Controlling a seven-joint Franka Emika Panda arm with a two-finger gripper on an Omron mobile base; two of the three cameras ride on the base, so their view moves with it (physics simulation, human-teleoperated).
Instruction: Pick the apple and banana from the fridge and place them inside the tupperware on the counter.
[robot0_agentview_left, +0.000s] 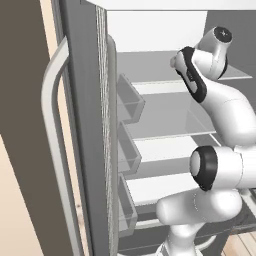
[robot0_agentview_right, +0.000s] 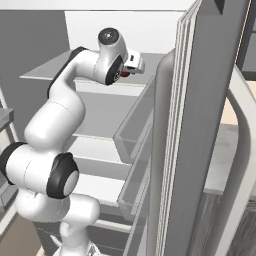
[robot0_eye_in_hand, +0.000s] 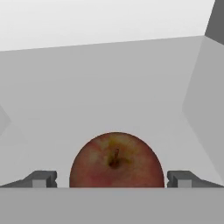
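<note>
No labels or writing to read anywhere here. The gripper (robot0_eye_in_hand: 112, 179) is spread wide, not grasping, with the apple (robot0_eye_in_hand: 116, 161) sitting between its fingertips (robot0_eye_in_hand: 43, 178) (stem facing the camera) on a shelf (robot0_eye_in_hand: 109, 87) inside the fridge (robot0_agentview_left: 90, 125).

bare shelf around apple (robot0_eye_in_hand: 116, 159), small gaps beside fingertips (robot0_eye_in_hand: 42, 179)

A peach-beige wall (robot0_agentview_left: 20, 220) is seen beside a dark brown panel (robot0_agentview_left: 22, 75). Pale wood-plank floor (robot0_agentview_left: 240, 245) is shown at lower right. Even, shadowless light is cast throughout.
</note>
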